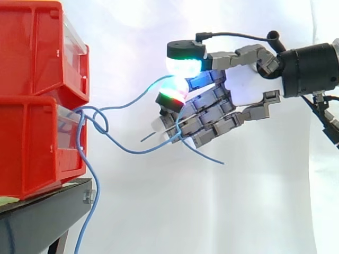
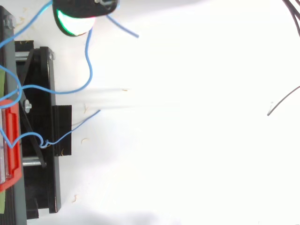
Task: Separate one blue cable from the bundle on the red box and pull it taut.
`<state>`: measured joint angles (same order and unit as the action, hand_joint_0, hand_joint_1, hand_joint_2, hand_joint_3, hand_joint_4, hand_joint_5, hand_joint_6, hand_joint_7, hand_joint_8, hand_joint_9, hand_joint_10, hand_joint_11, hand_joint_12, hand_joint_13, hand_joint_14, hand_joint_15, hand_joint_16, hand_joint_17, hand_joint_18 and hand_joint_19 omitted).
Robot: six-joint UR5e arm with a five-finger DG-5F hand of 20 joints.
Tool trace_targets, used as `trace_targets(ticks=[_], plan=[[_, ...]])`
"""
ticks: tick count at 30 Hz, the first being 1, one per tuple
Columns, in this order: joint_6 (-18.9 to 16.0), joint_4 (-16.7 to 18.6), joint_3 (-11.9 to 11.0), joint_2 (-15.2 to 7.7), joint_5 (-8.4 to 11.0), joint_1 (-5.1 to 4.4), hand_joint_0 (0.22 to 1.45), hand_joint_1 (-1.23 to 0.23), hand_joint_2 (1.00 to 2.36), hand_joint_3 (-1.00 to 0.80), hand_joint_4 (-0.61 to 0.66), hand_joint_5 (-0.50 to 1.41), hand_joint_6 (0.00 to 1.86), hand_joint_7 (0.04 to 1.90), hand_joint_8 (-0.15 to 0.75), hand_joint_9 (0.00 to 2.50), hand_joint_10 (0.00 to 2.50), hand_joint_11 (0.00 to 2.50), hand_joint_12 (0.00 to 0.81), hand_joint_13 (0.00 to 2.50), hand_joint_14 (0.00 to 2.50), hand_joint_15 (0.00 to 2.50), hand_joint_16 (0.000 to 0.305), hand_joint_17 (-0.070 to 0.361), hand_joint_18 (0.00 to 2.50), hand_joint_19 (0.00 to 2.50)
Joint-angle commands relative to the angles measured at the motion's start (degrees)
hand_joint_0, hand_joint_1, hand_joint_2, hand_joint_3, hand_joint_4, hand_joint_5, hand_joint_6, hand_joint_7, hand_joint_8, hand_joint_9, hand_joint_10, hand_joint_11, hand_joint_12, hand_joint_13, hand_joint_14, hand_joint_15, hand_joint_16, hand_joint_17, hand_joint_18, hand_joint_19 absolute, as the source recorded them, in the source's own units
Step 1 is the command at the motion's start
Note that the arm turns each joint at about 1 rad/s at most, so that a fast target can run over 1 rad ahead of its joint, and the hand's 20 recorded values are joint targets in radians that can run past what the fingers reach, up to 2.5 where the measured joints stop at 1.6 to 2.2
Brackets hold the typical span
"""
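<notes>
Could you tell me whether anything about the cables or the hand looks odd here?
Yes: the blue cables are looped round each other just off the lower red bin, and more than one strand seems caught in the curled fingers of the hand, all sagging rather than taut.

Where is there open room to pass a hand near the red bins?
Open: the white ground right of the black stand, and the air under the hand. Crowded: between red bins and hand, where blue cables loop and cross.

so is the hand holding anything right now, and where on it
A blue cable, pinched between the hand's curled fingers near its free end.
</notes>
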<state>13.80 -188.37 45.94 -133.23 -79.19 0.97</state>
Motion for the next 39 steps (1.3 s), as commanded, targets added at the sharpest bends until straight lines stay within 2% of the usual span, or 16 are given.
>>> trace_targets(ticks=[1,3,6,7,12,21,23,26,27,28,30,32,34,39], plan=[[0.0,0.0,0.0,0.0,0.00,0.08,0.60,-0.69,1.00,-0.18,0.21,0.03,0.50,1.23,0.215,0.60,0.00,0.00,0.350,0.38,0.00,0.08,0.052,0.117,0.47,0.37],[0.0,0.0,0.0,0.0,0.00,0.08,0.60,-0.71,1.01,-0.18,0.19,0.01,0.52,1.30,0.231,0.60,0.00,0.00,0.354,0.38,0.00,0.10,0.052,0.117,0.45,0.38],[0.0,-0.2,0.0,0.0,0.00,0.08,0.59,-0.74,1.01,-0.18,0.15,-0.03,0.67,1.05,0.245,0.59,0.00,0.01,0.364,0.37,0.00,0.12,0.053,0.119,0.44,0.38],[0.0,-0.2,0.0,0.0,0.00,0.08,0.59,-0.76,1.01,-0.18,0.14,-0.06,0.73,0.91,0.251,0.57,0.00,0.04,0.362,0.35,0.00,0.12,0.053,0.120,0.42,0.38],[0.0,-0.2,0.0,0.0,0.09,0.08,0.59,-0.83,1.01,-0.20,0.12,-0.11,0.85,0.76,0.252,0.52,0.00,0.09,0.360,0.31,0.01,0.15,0.053,0.118,0.38,0.38],[0.0,-0.1,0.0,0.1,0.00,0.08,0.63,-0.89,1.01,-0.35,0.09,-0.13,0.89,0.71,0.218,0.47,0.01,0.15,0.329,0.28,0.01,0.15,0.045,0.101,0.32,0.39],[0.0,-0.2,0.0,0.0,0.00,0.08,0.60,-0.88,1.01,-0.43,0.09,-0.12,0.89,0.72,0.218,0.48,0.01,0.14,0.330,0.28,0.01,0.15,0.045,0.102,0.32,0.40],[0.0,-0.1,0.0,0.0,0.00,0.08,0.50,-0.68,1.00,-0.50,0.10,-0.09,0.86,0.78,0.228,0.55,0.00,0.12,0.345,0.30,0.01,0.16,0.049,0.109,0.34,0.41],[0.0,0.0,0.0,0.0,0.00,0.08,0.49,-0.48,1.00,-0.50,0.10,-0.08,0.84,0.82,0.227,0.59,0.00,0.10,0.346,0.31,0.01,0.16,0.049,0.111,0.34,0.43],[0.0,0.0,0.1,0.0,0.00,0.08,0.51,-0.40,1.00,-0.50,0.09,-0.07,0.83,0.84,0.223,0.60,0.00,0.10,0.341,0.33,0.01,0.17,0.048,0.108,0.34,0.45],[0.0,0.0,0.0,0.0,0.00,0.08,0.54,-0.32,1.00,-0.50,0.09,-0.07,0.83,0.86,0.217,0.63,0.00,0.10,0.329,0.34,0.01,0.17,0.045,0.102,0.34,0.46],[0.0,0.0,0.1,0.0,0.00,0.08,0.57,-0.35,1.00,-0.49,0.09,-0.06,0.83,0.86,0.211,0.66,0.00,0.11,0.324,0.38,0.01,0.19,0.044,0.100,0.37,0.46],[0.0,0.0,0.0,0.0,0.00,0.08,0.60,-0.51,1.01,-0.39,0.12,-0.06,0.85,0.86,0.221,0.71,0.01,0.15,0.327,0.44,0.01,0.21,0.044,0.098,0.44,0.48],[0.0,0.0,0.0,0.1,0.00,0.00,0.60,-0.68,1.01,-0.22,0.11,-0.05,0.87,0.87,0.247,0.77,0.01,0.17,0.347,0.53,0.01,0.24,0.048,0.108,0.55,0.47]])
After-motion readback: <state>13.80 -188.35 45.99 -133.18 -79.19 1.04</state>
